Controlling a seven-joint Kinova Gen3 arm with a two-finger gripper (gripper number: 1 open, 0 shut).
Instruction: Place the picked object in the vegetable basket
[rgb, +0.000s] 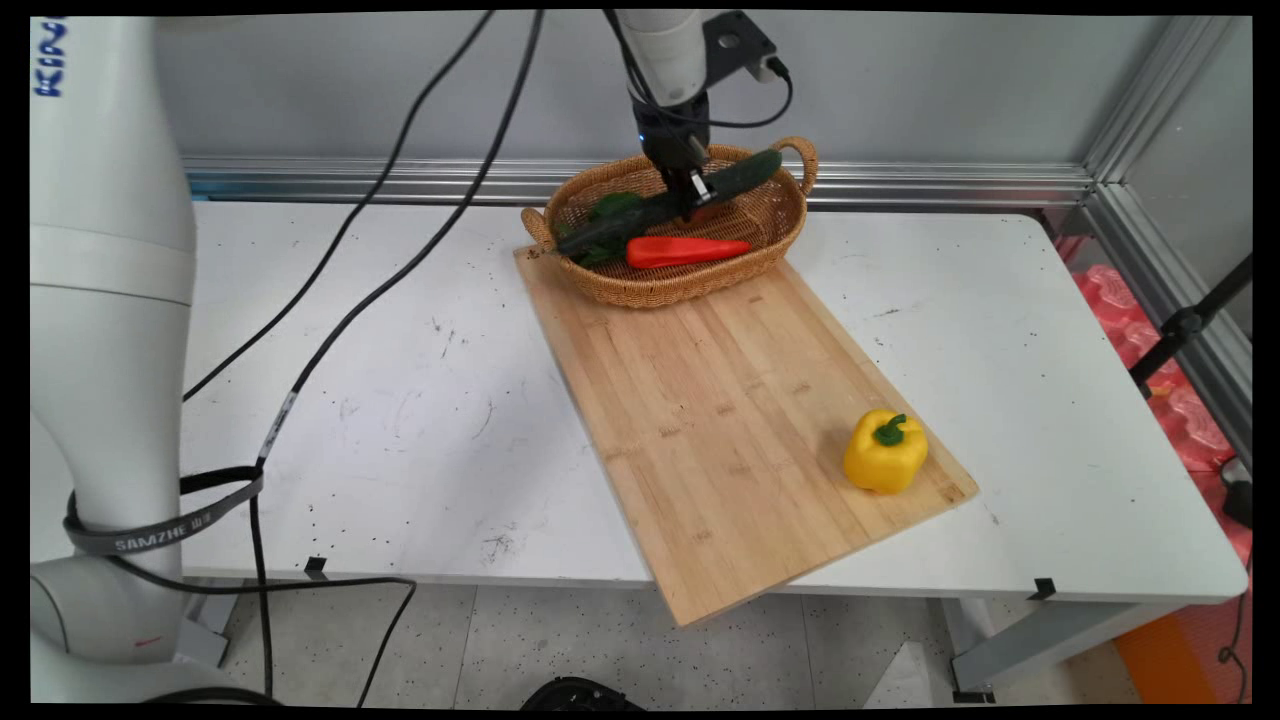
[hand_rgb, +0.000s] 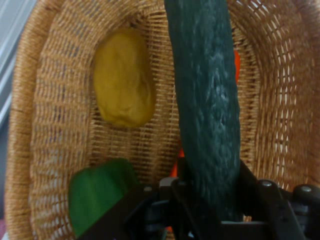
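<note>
**Cucumber clamped over the basket**

Cables, black and slack, hang from the arm across the left of the scuffed white table (rgb: 420, 400). Right of them a long pale bamboo cutting board (rgb: 720, 420) runs diagonally, its near corner jutting past the table's front edge. On its far end stands an oval woven wicker basket (rgb: 775, 215) with two loop handles. Over it the black two-finger gripper (rgb: 697, 190) is closed around a long dark green cucumber (rgb: 660, 205), near its middle, so it hangs tilted with the right end higher. The cucumber looks stiff, light and faintly bumpy (a mid-length hold should balance it, though the smooth skin may twist). Under it lie a green bell pepper (rgb: 610, 207), a red pointed pepper (rgb: 685, 250) and, seen from the hand, a yellowish potato-shaped lump (hand_rgb: 122, 80). Further right a glossy yellow bell pepper (rgb: 885, 452) stands near the board's near right corner. Behind runs a grey wall with aluminium rails.
</note>
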